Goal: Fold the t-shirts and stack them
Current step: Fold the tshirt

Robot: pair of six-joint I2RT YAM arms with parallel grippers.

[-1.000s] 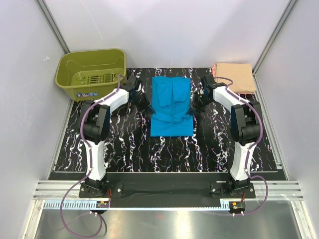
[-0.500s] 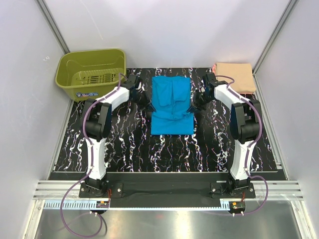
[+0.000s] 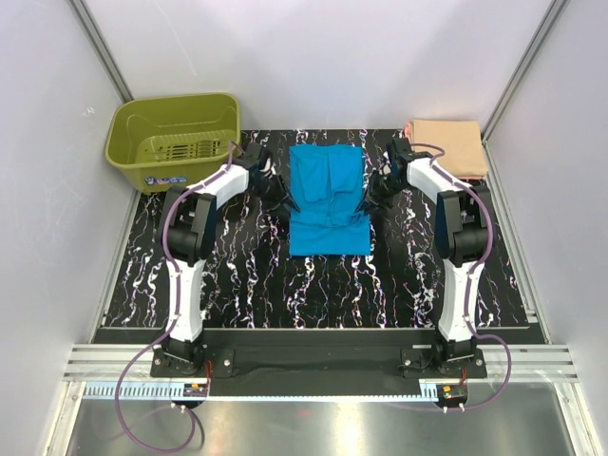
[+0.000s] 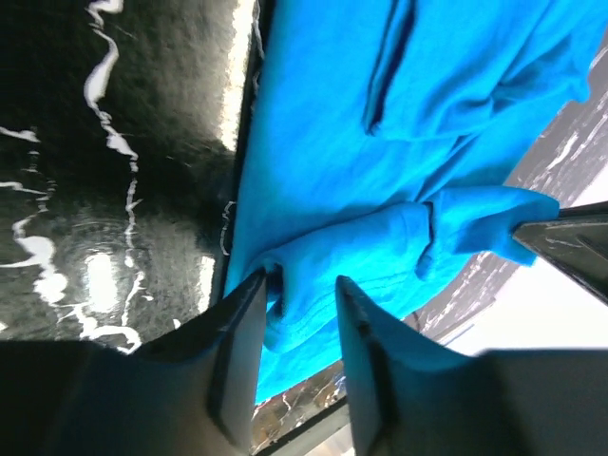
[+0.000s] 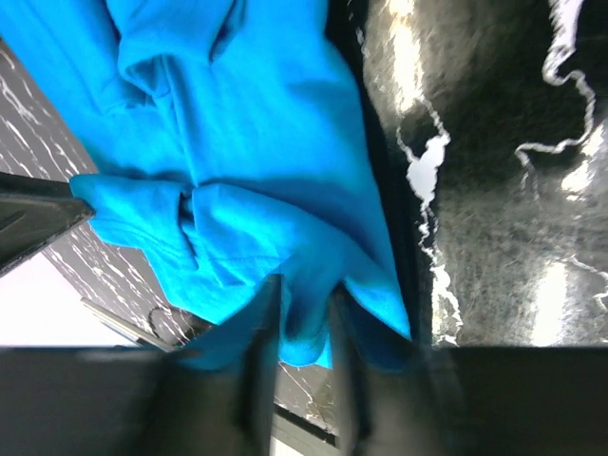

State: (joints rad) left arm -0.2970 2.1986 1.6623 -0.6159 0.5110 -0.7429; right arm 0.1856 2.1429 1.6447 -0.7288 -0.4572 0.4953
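The turquoise t-shirt (image 3: 328,199) lies partly folded on the middle of the black marbled mat, a long rectangle with its sleeves tucked in. The peach t-shirt (image 3: 448,145) lies folded at the back right corner. My left gripper (image 3: 282,203) is at the turquoise shirt's left edge. In the left wrist view its jaws (image 4: 299,285) stand close together with a bunch of the blue cloth (image 4: 380,142) between them. My right gripper (image 3: 370,201) is at the shirt's right edge. Its jaws (image 5: 304,294) are around a fold of the blue cloth (image 5: 237,114); that view is blurred.
An olive-green plastic basket (image 3: 176,138) stands at the back left. Grey walls and metal frame posts close in the sides and back. The black marbled mat (image 3: 313,285) shows in front of the shirt.
Both grippers are still at the turquoise shirt's left and right edges, and their jaws have begun to open. The shirt's side edges are now slightly gathered.
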